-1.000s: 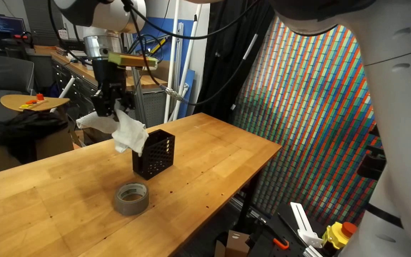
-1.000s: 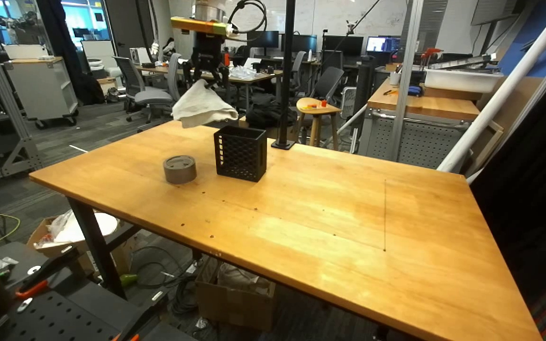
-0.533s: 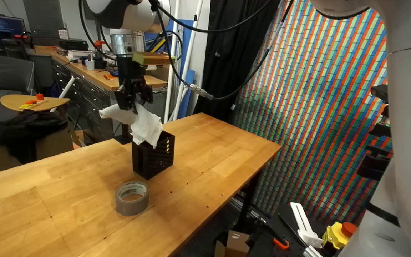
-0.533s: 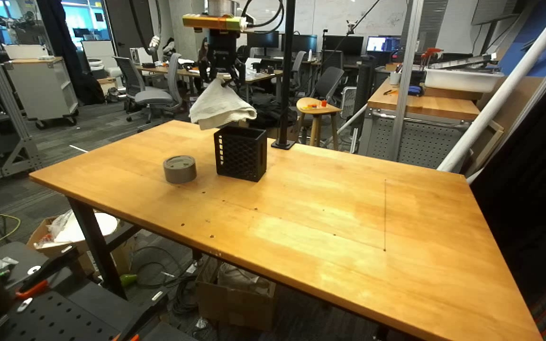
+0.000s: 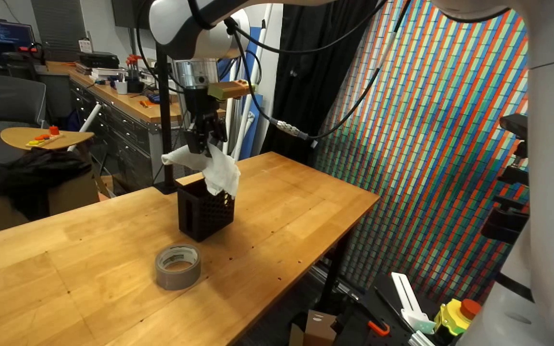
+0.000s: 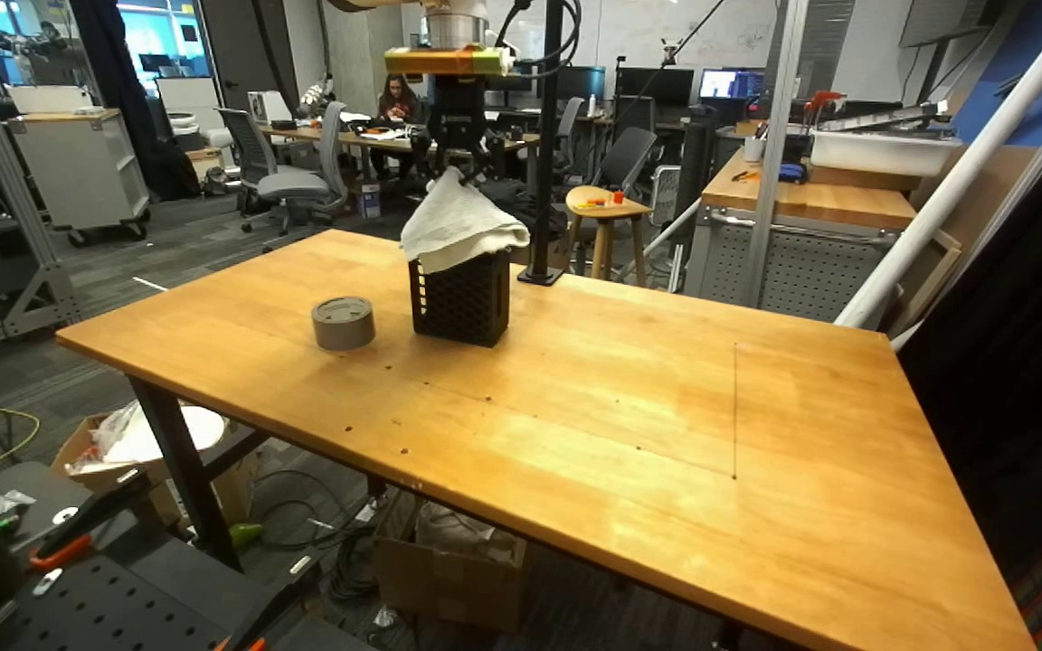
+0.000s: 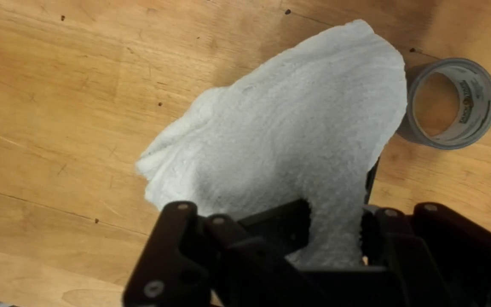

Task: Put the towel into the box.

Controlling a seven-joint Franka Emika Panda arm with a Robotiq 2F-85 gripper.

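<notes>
Mid-frame in the wrist view, the towel should handle as light, limp and hard to damage; bunched folds likely hold best. Right of centre, low, the gripper pinches one, jaws parted only by cloth. In both exterior views the towel hangs over the box; anything inside is hidden.

Three cameras take in your black two-fingered gripper.
Your wrist view looks down past it, close up. Both exterior views slant down from farther off: in an exterior view you look past the thick white robot arm, in an exterior view toward the grey office chair beyond the gripper. All share the round grey tape roll below it.
</notes>
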